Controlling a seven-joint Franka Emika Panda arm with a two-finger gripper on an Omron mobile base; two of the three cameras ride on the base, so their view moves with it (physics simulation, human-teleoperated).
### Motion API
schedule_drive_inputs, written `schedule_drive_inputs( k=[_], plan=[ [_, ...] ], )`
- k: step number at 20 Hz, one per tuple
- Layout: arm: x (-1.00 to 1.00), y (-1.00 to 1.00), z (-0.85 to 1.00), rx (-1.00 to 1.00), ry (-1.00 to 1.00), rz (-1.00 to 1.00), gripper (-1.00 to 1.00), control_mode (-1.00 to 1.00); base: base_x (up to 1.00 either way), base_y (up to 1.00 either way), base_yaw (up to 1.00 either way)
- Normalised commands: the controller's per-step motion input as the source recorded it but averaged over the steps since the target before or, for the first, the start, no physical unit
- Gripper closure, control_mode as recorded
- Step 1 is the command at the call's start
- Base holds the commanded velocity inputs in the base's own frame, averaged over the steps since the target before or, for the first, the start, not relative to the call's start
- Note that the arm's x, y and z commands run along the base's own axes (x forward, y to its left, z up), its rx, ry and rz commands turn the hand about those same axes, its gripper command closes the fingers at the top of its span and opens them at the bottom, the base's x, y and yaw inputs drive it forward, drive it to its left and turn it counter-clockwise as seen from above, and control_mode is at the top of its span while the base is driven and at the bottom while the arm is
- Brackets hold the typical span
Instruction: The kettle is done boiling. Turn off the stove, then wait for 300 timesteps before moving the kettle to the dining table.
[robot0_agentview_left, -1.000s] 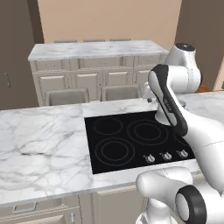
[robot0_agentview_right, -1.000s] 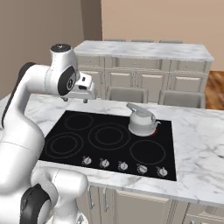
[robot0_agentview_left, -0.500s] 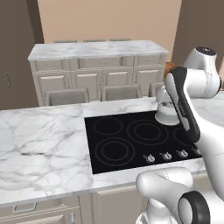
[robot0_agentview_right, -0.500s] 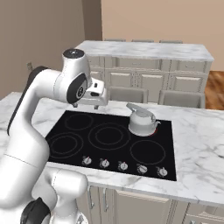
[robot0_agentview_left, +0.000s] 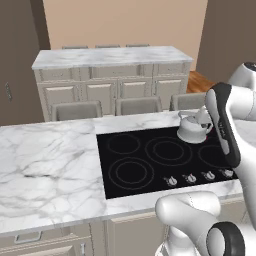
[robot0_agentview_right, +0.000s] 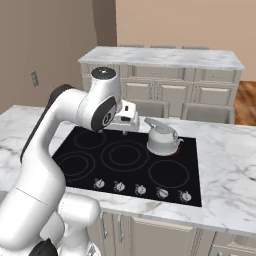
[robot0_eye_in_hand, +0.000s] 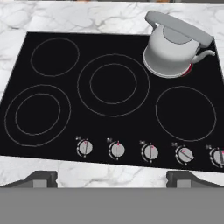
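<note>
Small squat white-grey domed kettle (robot0_eye_in_hand: 171, 51) on the flat black glass cooktop (robot0_eye_in_hand: 109, 94), at the far right corner, upright over a burner ring showing a sliver of red glow at its base in the hand view. Thin spout pointing toward the cooktop's right edge; grey arched handle running over the lid in roughly the same line, so long axis lying across the cooktop, spout end to the right. Same kettle (robot0_agentview_right: 162, 138) seen in the right base view, near the far edge of the glass, and in the left base view (robot0_agentview_left: 193, 127), partly behind the arm.

Row of five small silver knobs (robot0_eye_in_hand: 150, 152) along the cooktop's near edge, each with a red pointer mark (tiny markings around them too small to read). No brand or lettering legible anywhere.

White two-finger gripper (robot0_eye_in_hand: 111, 178) above the near edge of the white grey-veined marble island top (robot0_agentview_left: 50, 160), camera looking down over the whole cooktop; dark fingertips (robot0_eye_in_hand: 39, 178) spread far apart at the bottom corners, jaws wide, nothing between them. In the right base view, hand (robot0_agentview_right: 125, 117) raised over the far left part of the glass, just left of the kettle and clear of it, forearm bent sharply at the elbow.
</note>
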Motion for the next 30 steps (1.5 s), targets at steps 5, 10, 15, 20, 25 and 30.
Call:
schedule_drive_inputs(
  k=[5,10,15,20,25,30],
  plan=[
    [-0.03,-0.61,-0.29,-0.01,0.0,0.0,-1.0,-1.0,0.0,0.0,0.0],
    [0.0,-0.65,-0.29,-0.02,0.0,0.0,-1.0,-1.0,0.0,0.0,0.0],
    [0.0,-0.6,-0.31,-0.04,0.0,0.0,-1.0,-1.0,0.0,0.0,0.0],
    [0.0,-0.52,-0.34,-0.04,0.03,0.02,-1.0,-1.0,0.0,0.0,0.0],
    [0.0,-0.39,-0.4,-0.04,0.08,0.08,-1.0,-1.0,0.0,0.0,0.0],
    [0.0,-0.25,-0.4,-0.03,0.1,0.1,-1.0,-1.0,0.0,0.0,0.0]
  ],
)
